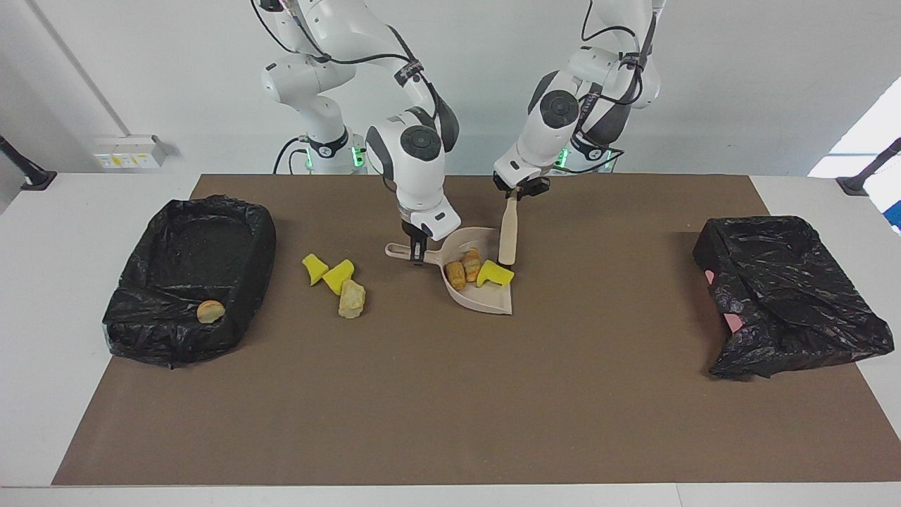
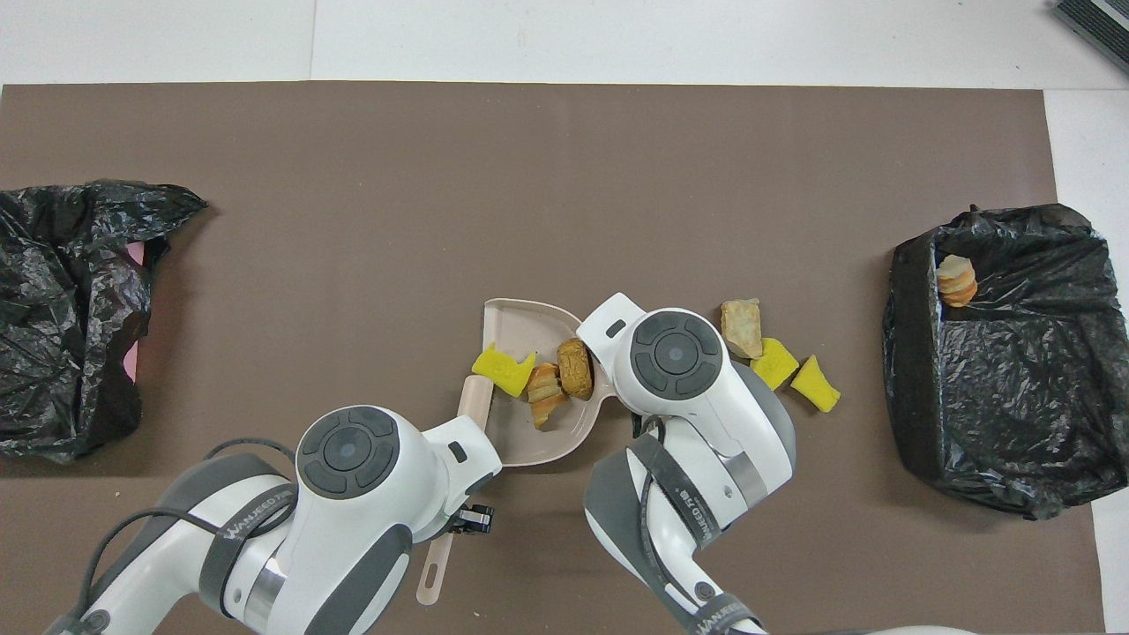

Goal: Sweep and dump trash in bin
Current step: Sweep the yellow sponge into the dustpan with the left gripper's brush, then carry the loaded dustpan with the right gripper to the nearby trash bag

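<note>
Both arms' grey wrist bands (image 2: 244, 534) carry lettering too unclear to read.

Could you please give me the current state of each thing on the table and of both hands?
Dustpan: flat on the mat, three trash pieces in it.
Brush: held slanting, tip at the dustpan's edge.
Left hand: shut on the brush.
Right hand: shut on the dustpan's handle.
Loose trash: three pieces on the mat, unswept.
Open bin: one bread piece inside.
Second bag-covered bin: crumpled, contents hidden.
</note>
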